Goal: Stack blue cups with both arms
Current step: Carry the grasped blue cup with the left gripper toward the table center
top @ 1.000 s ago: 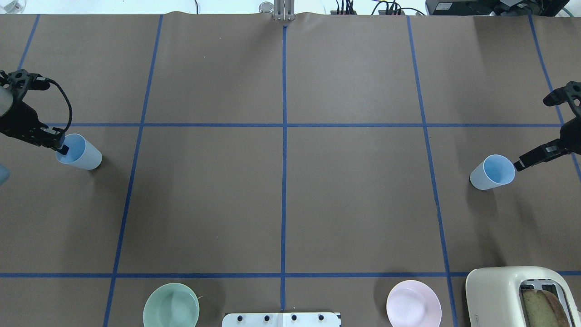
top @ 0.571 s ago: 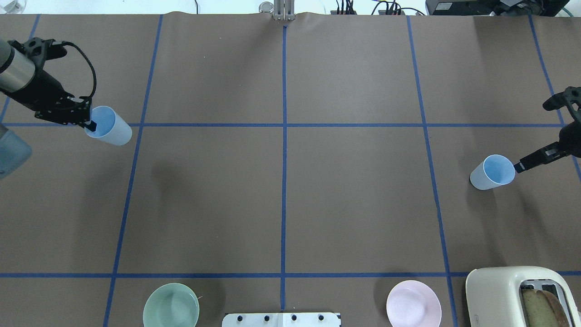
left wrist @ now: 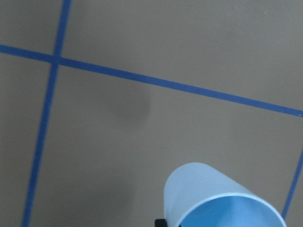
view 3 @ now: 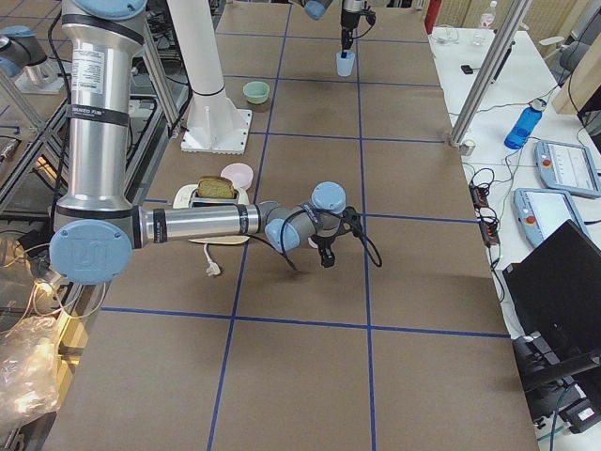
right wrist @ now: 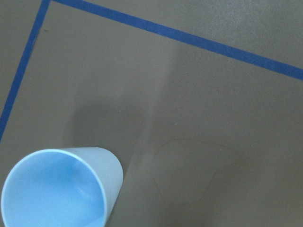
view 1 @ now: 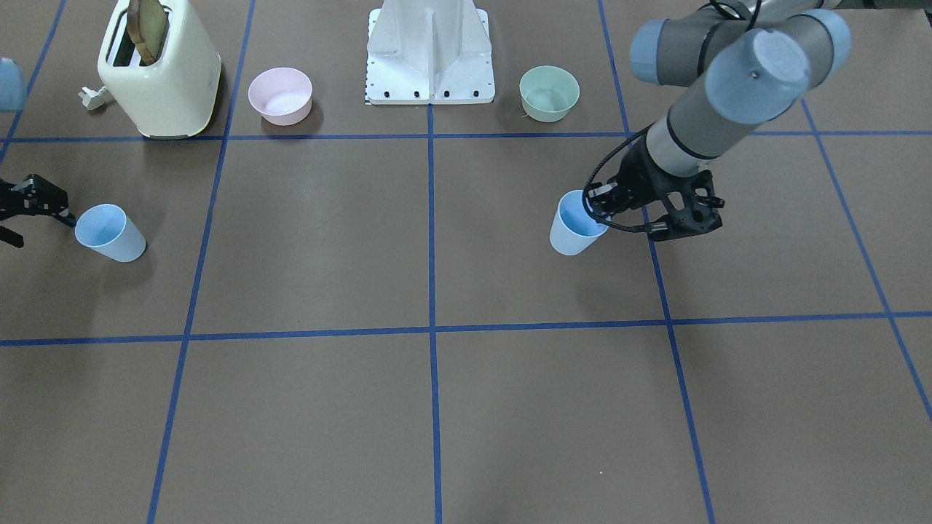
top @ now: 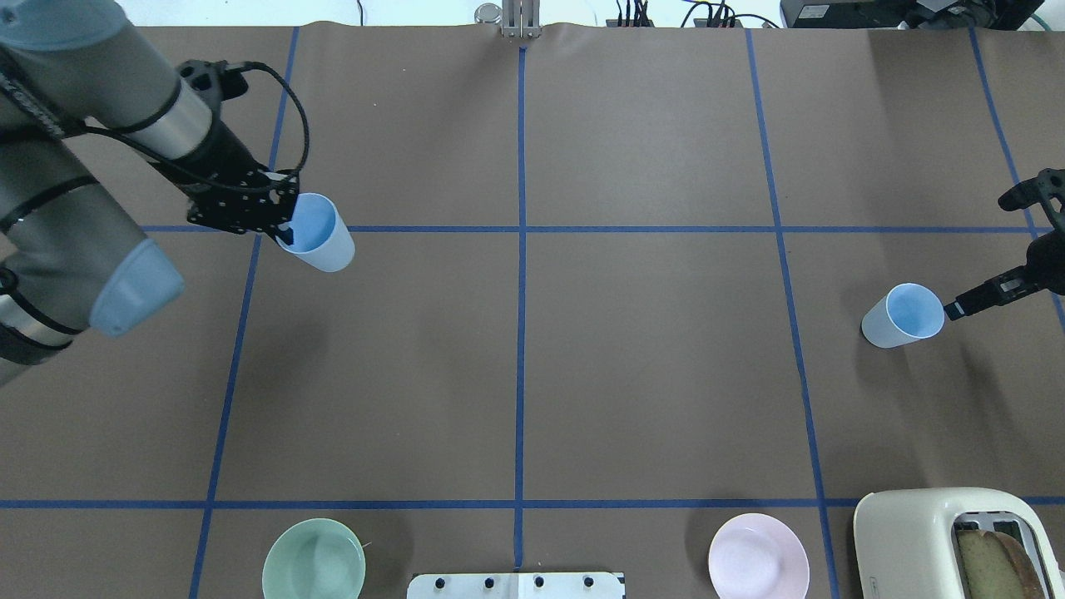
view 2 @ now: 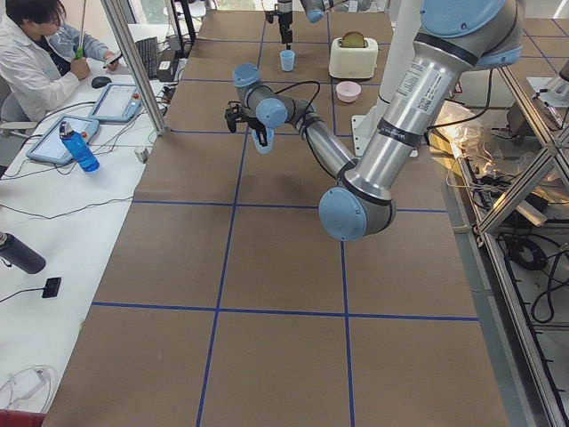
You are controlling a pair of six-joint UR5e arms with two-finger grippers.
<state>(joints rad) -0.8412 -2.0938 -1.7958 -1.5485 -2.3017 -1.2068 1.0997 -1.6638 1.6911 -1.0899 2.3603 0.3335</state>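
Note:
My left gripper (top: 283,226) is shut on the rim of one light-blue cup (top: 319,235), one finger inside it, and holds it tilted above the table (view 1: 577,227). That cup fills the bottom right of the left wrist view (left wrist: 213,201). The second blue cup (top: 903,314) stands on the table at the right side (view 1: 109,231). My right gripper (top: 953,309) is beside its rim, a fingertip at the outer edge and nothing inside the cup (right wrist: 57,194). It looks open and holds nothing.
A green bowl (top: 314,559), a pink bowl (top: 758,556) and a cream toaster (top: 948,541) with bread stand along the near edge, by the white base stand (top: 516,585). Blue tape lines grid the brown table (top: 649,366).
My left gripper has lifted its cup off the table's left edge and carried it right, toward the middle. The right gripper shifted only slightly at the other cup, which has not moved.

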